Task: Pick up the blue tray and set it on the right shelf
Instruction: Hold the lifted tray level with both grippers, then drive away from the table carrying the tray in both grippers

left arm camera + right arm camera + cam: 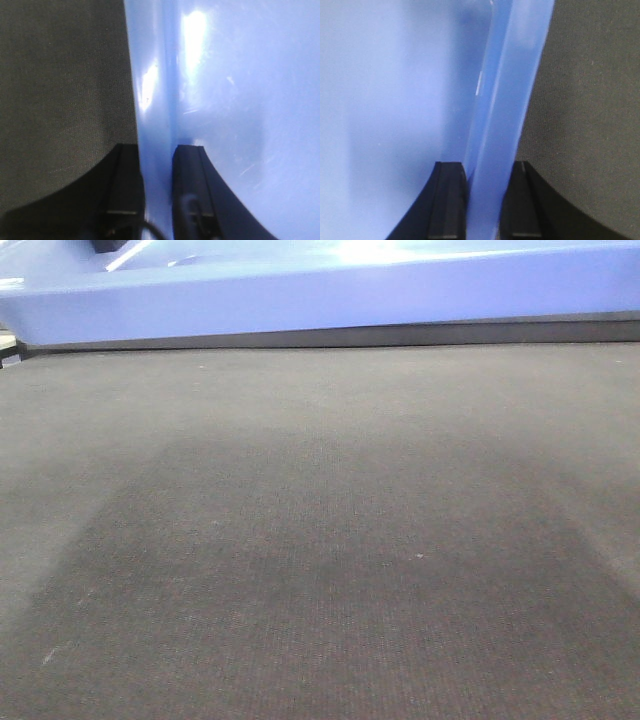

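The blue tray stretches across the top of the front view, glossy, with a dark band of shadow under its near side. In the left wrist view my left gripper is shut on the blue tray, one black finger outside its left rim and the other inside. In the right wrist view my right gripper is shut on the opposite rim of the blue tray, with a finger outside and one inside. The right shelf is out of view.
Dark grey woven matting fills the front view below the tray and shows beside the tray in both wrist views. A small dark object juts in at the top left, above the tray.
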You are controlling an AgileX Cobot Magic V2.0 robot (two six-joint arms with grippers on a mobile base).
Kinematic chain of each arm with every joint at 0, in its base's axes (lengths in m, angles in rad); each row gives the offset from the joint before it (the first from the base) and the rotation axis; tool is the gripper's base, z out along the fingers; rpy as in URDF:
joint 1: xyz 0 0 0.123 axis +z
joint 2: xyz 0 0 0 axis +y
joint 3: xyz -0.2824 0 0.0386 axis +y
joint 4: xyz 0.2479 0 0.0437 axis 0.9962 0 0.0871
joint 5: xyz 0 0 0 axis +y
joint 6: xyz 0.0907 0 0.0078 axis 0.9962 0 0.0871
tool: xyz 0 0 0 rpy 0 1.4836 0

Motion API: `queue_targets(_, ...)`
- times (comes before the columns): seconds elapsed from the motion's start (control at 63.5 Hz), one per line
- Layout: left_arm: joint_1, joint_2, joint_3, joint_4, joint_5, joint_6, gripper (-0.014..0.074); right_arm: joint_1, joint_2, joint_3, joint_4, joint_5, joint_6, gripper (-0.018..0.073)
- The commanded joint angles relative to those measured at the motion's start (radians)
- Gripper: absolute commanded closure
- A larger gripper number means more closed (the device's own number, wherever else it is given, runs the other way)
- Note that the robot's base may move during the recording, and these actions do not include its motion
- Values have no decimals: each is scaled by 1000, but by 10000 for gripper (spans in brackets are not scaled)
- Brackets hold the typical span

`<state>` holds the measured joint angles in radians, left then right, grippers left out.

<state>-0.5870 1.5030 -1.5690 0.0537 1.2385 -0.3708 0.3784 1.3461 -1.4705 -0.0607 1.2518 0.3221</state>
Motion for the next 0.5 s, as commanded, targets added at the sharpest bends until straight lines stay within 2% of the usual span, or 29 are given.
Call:
queue_targets(0.0,-16,-36,-26,2,101,41,645,3,-36,-29,6,55,-36,529)
queue_targets(0.489,-16,-36,-26,0,101,41,645,3,-30,-29,6,6,-36,529)
